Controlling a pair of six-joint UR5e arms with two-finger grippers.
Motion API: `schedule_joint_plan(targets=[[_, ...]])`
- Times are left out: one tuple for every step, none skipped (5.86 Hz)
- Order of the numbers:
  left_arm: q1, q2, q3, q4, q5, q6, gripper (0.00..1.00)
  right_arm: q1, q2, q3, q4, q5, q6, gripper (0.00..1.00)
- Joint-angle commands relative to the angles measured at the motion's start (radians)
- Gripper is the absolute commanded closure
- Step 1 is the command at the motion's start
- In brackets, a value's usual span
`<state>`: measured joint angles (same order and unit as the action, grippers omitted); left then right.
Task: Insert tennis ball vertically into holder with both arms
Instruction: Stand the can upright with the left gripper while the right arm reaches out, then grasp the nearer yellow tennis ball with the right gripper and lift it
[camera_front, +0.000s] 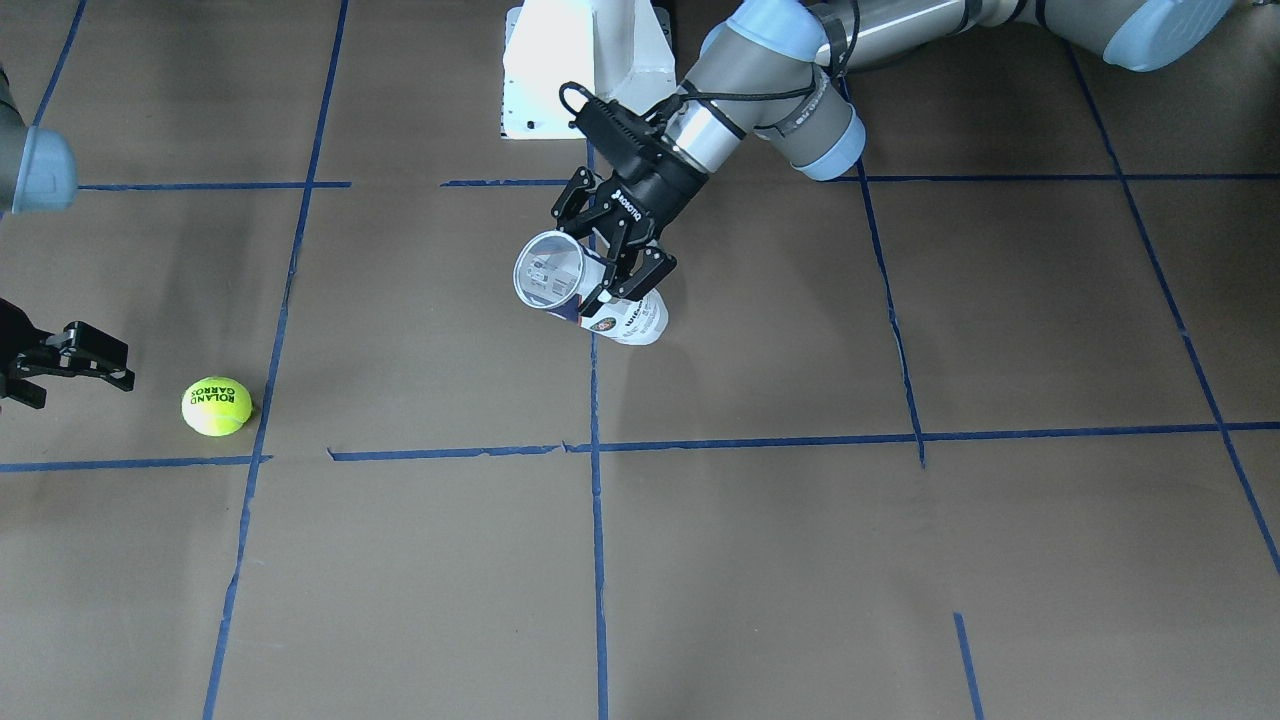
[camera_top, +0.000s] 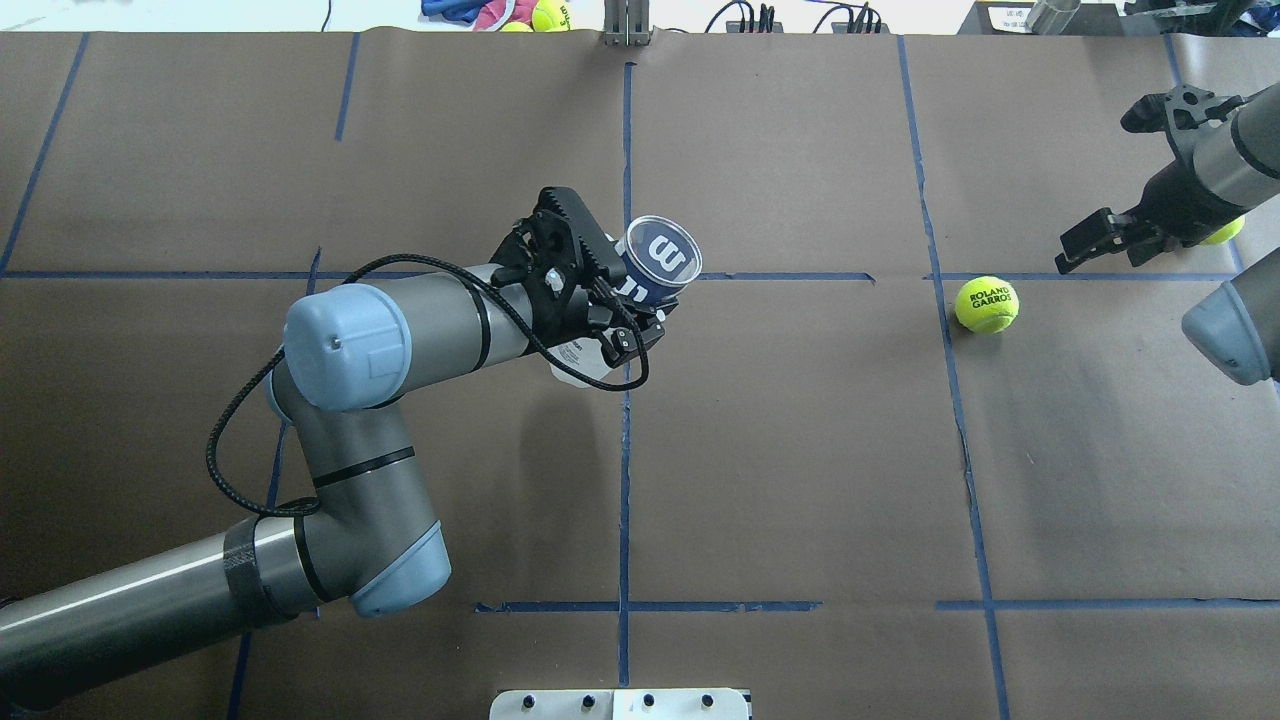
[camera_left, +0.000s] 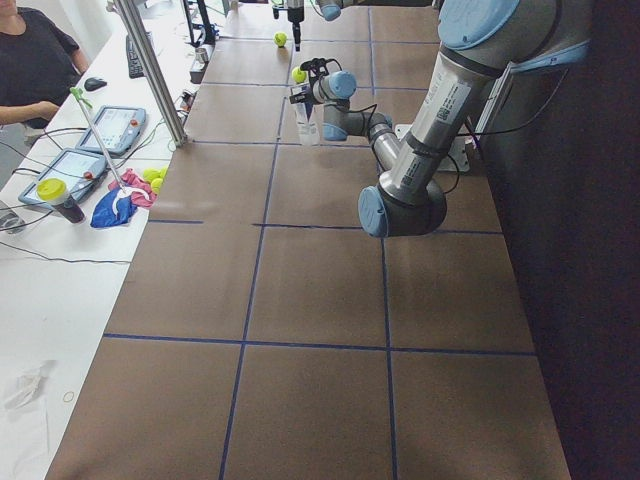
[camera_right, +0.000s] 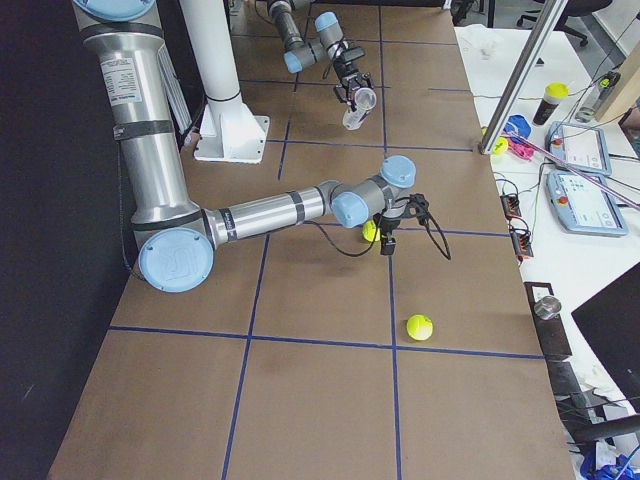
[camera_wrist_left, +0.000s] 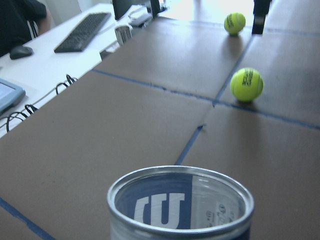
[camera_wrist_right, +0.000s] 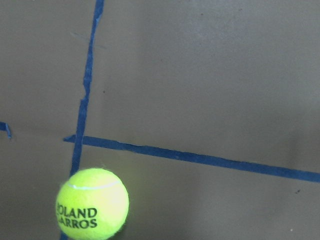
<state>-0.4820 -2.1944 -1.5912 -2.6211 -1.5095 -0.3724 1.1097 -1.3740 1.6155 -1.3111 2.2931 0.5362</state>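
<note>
Tennis ball (camera_front: 216, 406) untouched, just beside spread right fingers (camera_front: 100, 358), left fingers (camera_front: 650, 272) grasping holder (camera_front: 628, 320)

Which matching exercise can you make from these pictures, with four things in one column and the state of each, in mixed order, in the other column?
Things:
1. tennis ball
2. holder
3. left gripper
4. right gripper

States:
A. open and empty, near the tennis ball
B. lies on the table beside a blue tape line
C. clear, tilted, gripped at its side
D. shut on the holder

Pairs: 1-B, 2-C, 3-D, 4-A
</note>
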Motion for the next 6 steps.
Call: schedule_joint_plan(targets=[[0.013, 0.008, 0.113, -0.310, 0.063, -0.094, 0.26, -0.046, 0.032, 0.014, 0.001, -0.077, 0.085, 0.01], [0.037, 0.010, 0.188, -0.433, 0.137, -0.092, 0.26, -0.059, 0.032, 0.021, 0.003, -0.092, 0.094, 0.01], [0.042, 0.008, 0.209, -0.514, 0.158, -0.091, 0.25, -0.097, 0.029, 0.012, 0.085, -0.131, 0.157, 0.01], [0.045, 0.016, 0.232, -0.552, 0.172, -0.091, 0.25, -0.120, 0.027, 0.006, 0.117, -0.141, 0.163, 0.01], [0.074, 0.018, 0.279, -0.641, 0.230, -0.091, 0.25, -0.145, 0.030, 0.006, 0.119, -0.165, 0.166, 0.01], [0.079, 0.018, 0.284, -0.648, 0.239, -0.089, 0.25, -0.171, 0.030, 0.006, 0.121, -0.200, 0.165, 0.01]])
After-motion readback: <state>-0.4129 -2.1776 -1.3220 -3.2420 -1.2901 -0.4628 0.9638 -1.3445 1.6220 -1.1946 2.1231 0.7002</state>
